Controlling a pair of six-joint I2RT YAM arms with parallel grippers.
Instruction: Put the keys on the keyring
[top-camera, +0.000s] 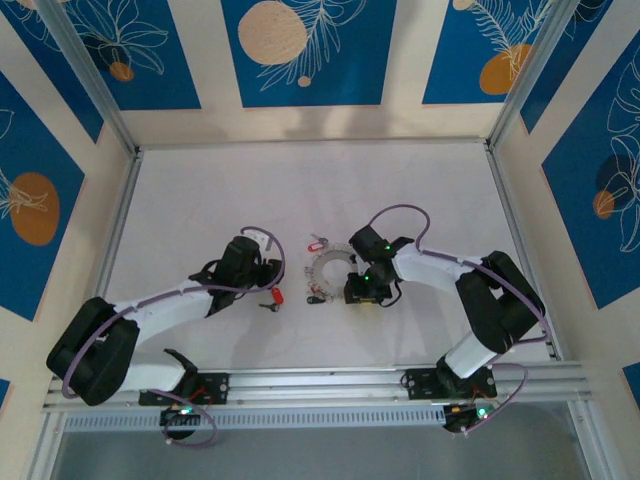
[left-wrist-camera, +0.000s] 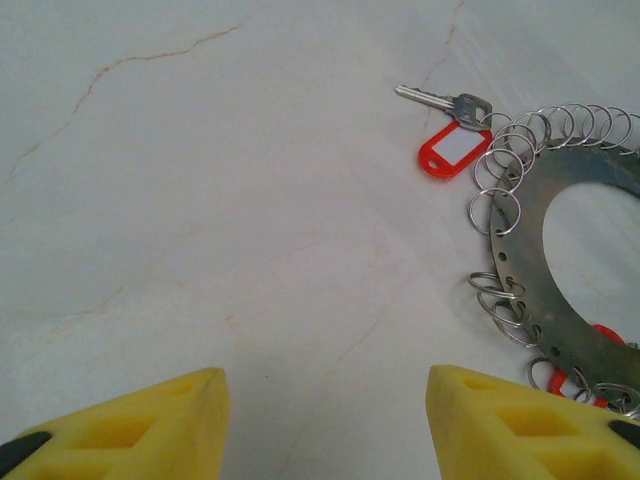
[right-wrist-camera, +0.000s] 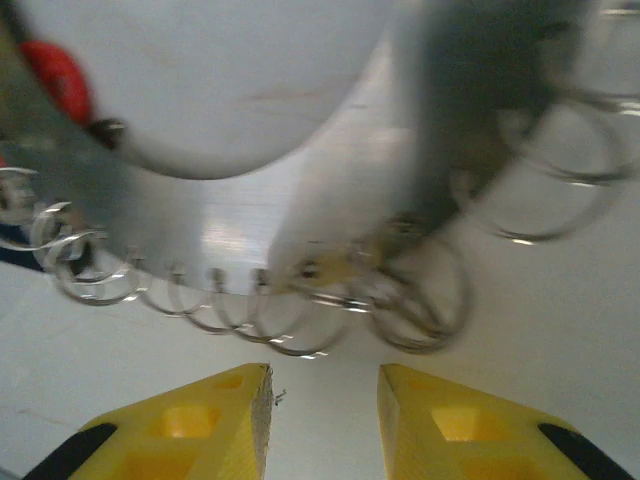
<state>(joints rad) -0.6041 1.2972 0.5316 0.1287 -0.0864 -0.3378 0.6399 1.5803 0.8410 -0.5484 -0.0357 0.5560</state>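
Note:
The keyring (top-camera: 330, 268) is a flat grey metal ring edged with many small wire loops, lying mid-table. It also lies at the right of the left wrist view as the keyring (left-wrist-camera: 525, 240). A silvery key with a red tag (left-wrist-camera: 450, 148) rests just beyond its top-left edge, the same key (top-camera: 318, 242) from above. Another red-headed key (top-camera: 278, 296) lies near my left gripper (top-camera: 268, 277). That left gripper (left-wrist-camera: 325, 385) is open over bare table, left of the ring. My right gripper (right-wrist-camera: 325, 375) is open, narrowly, with nothing between its fingers, just short of the blurred keyring (right-wrist-camera: 230, 240).
The white table (top-camera: 200, 200) is fenced by metal rails and blue patterned walls. More red bits (left-wrist-camera: 598, 338) peek from under the ring's lower edge. Free table surface lies behind and to the left of the ring.

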